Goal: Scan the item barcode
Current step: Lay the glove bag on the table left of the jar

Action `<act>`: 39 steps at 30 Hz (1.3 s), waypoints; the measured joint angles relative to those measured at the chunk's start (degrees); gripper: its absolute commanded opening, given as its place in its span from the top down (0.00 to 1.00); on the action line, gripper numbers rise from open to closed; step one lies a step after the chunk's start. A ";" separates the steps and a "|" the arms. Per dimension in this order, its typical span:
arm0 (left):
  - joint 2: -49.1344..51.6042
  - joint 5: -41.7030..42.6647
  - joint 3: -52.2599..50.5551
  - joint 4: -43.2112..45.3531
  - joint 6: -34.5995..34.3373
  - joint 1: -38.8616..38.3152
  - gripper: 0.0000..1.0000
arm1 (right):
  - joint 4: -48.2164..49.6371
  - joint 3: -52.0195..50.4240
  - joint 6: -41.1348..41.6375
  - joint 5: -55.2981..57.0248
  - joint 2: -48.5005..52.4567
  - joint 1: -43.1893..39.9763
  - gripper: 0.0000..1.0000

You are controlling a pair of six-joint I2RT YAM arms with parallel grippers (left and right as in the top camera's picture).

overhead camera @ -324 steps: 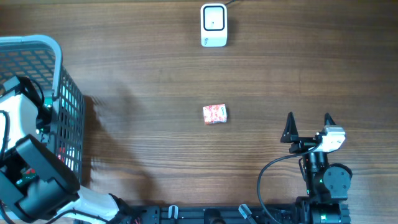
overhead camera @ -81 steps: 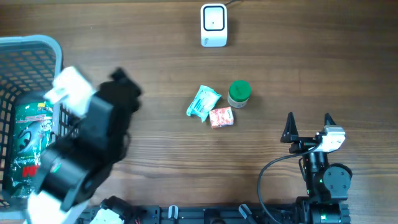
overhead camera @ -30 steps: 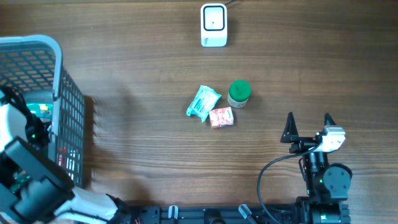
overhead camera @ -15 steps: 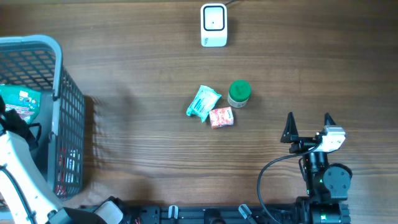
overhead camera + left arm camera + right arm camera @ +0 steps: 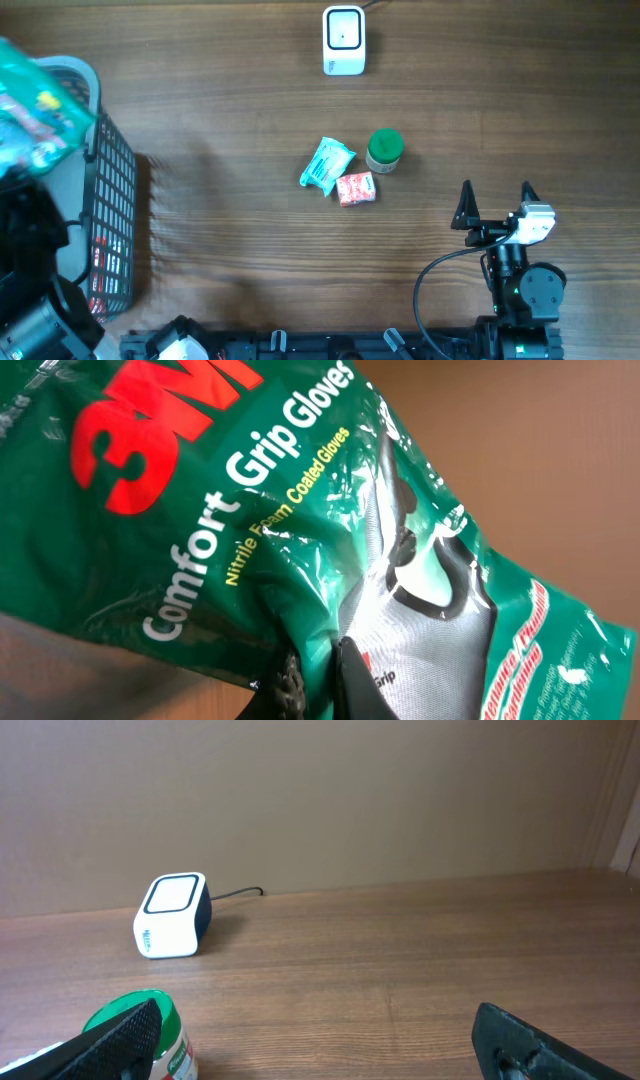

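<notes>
The left arm is holding a glossy green plastic pack of 3M grip gloves (image 5: 300, 530) high over the grey wire-sided basket (image 5: 112, 190), far to the left of the white box-shaped barcode scanner (image 5: 343, 40) and well apart from it. The left gripper (image 5: 315, 665) is pinching the pack's lower edge with its jaws closed on the film, and the pack's long axis is running diagonally away from them. Overhead, the pack (image 5: 35, 95) is showing only as a blur close to the lens. Its printed front is facing the wrist camera, and no barcode is showing in any view.

The coming move is likely turning on that gap: the pack is needing to travel rightward across the brown wood-grain tabletop (image 5: 230, 260) to be laid down beside the other goods, short of the scanner.

Short of the scanner, three goods are lying close together: a teal foil pouch (image 5: 327, 164), a small red-and-white packet (image 5: 355, 188) and a green-lidded jar (image 5: 385, 150). A high path over them is looking open.

The right gripper (image 5: 496, 205) is resting with jaws wide apart and empty on the near side of the scanner, closer to it than the left arm is.
</notes>
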 measured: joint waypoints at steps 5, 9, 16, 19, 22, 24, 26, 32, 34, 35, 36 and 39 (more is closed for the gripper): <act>2.86 4.61 0.00 4.57 11.04 -15.08 0.96 | 0.00 0.00 -0.02 0.00 0.00 0.00 0.00; 6.38 4.90 0.00 6.49 28.65 -30.40 0.96 | 0.00 0.00 -0.02 -0.02 0.00 0.00 0.00; 20.02 -5.40 0.31 -2.40 44.24 -55.43 0.96 | 0.00 0.00 -0.02 0.00 0.00 0.00 0.00; 27.61 -10.80 -0.07 -6.05 42.38 -60.35 0.96 | 0.00 0.00 -0.02 -0.02 0.00 0.00 0.00; 33.11 -12.33 -3.74 -4.85 34.53 -62.31 0.96 | 0.00 0.00 -0.02 0.00 0.00 0.00 0.00; 35.21 -12.74 -7.13 -2.89 28.70 -62.79 0.96 | 0.02 0.00 -0.02 0.00 0.00 0.00 0.00; 35.76 -12.79 -9.97 -1.66 23.61 -63.47 0.96 | 0.00 0.00 -0.02 0.00 0.00 0.00 0.00; 35.87 -13.42 -14.73 4.13 13.18 -68.46 0.55 | 0.00 0.00 -0.02 0.00 0.00 0.00 0.00; 35.87 -13.33 -14.73 6.43 12.39 -71.52 0.15 | 0.00 0.00 -0.02 -0.02 0.00 0.00 0.00; 35.87 -13.35 -14.43 5.55 13.18 -71.78 0.00 | 0.00 0.00 -0.02 0.00 0.00 0.00 0.00; 35.74 -13.57 -13.11 2.67 14.21 -71.82 0.00 | -0.04 0.00 -0.02 -0.02 0.00 0.00 0.00; 32.72 -18.18 -2.10 -7.15 16.63 -71.82 0.00 | 0.02 0.00 -0.02 0.00 0.00 0.00 0.00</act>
